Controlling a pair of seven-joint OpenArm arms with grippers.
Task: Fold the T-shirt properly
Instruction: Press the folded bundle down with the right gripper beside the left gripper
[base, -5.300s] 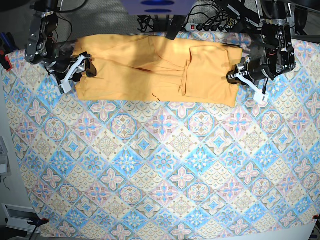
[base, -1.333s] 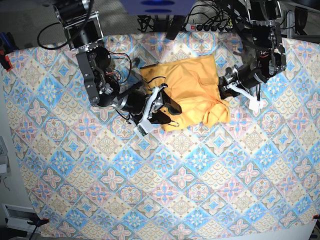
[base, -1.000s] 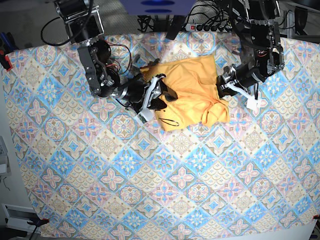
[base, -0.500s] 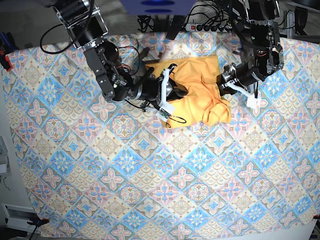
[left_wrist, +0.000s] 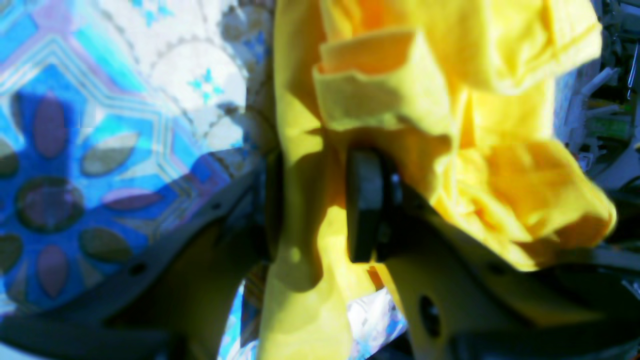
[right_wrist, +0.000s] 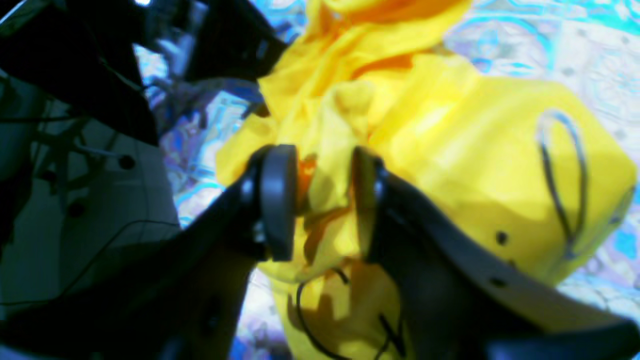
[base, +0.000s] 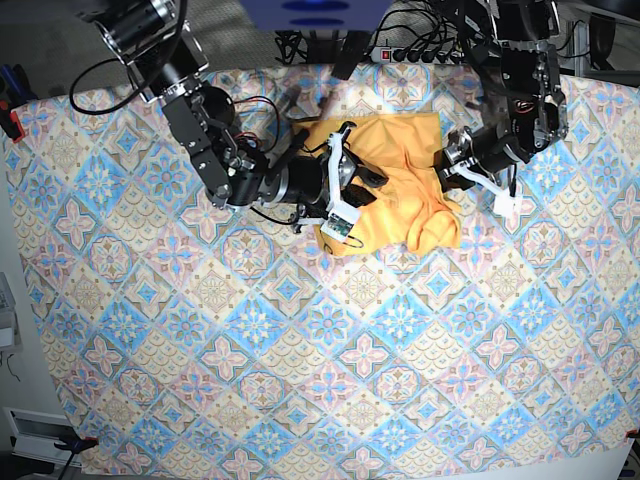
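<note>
Our shirt (base: 400, 190) lies bunched at the cloth's (base: 300, 350) far edge. The left claw (left_wrist: 320, 205) is part open at its hem; the right claw (right_wrist: 320, 200), part open, seems to straddle a ridge. Pulling apart could drag layers crooked.

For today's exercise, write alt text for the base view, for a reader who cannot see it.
A bunched yellow-orange T-shirt lies near the far edge of a blue-and-pink patterned tablecloth. Two robot arms meet over it: the right end effector is on its near-left part, and the left end effector is part open at its right edge.
</note>
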